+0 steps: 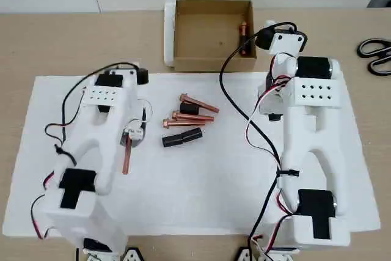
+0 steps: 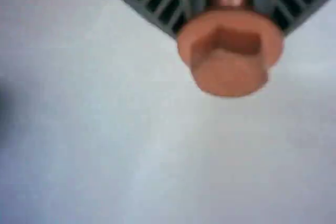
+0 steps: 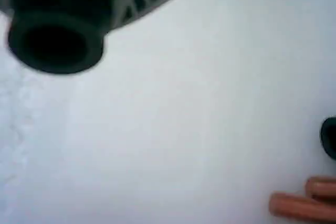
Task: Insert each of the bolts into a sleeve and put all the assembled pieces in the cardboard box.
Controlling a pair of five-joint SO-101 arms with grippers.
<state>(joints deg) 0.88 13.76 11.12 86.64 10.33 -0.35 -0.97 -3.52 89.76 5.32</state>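
White sheet (image 1: 208, 187) covers the table (image 1: 61, 35) between our arms. Our left gripper (image 1: 129, 137) clamps a copper bolt (image 2: 228, 51) by its shank, long axis running back along the arm. Our right gripper (image 1: 272, 111) holds a black sleeve (image 3: 55, 43), bore open. They sit well apart across the loose bolts (image 1: 190, 116); we judge both arms must meet, axes aligned, shank to bore.

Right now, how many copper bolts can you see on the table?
5 bolts: one held in the left gripper; three lying together on the white mat; one inside the cardboard box. Others may be hidden.
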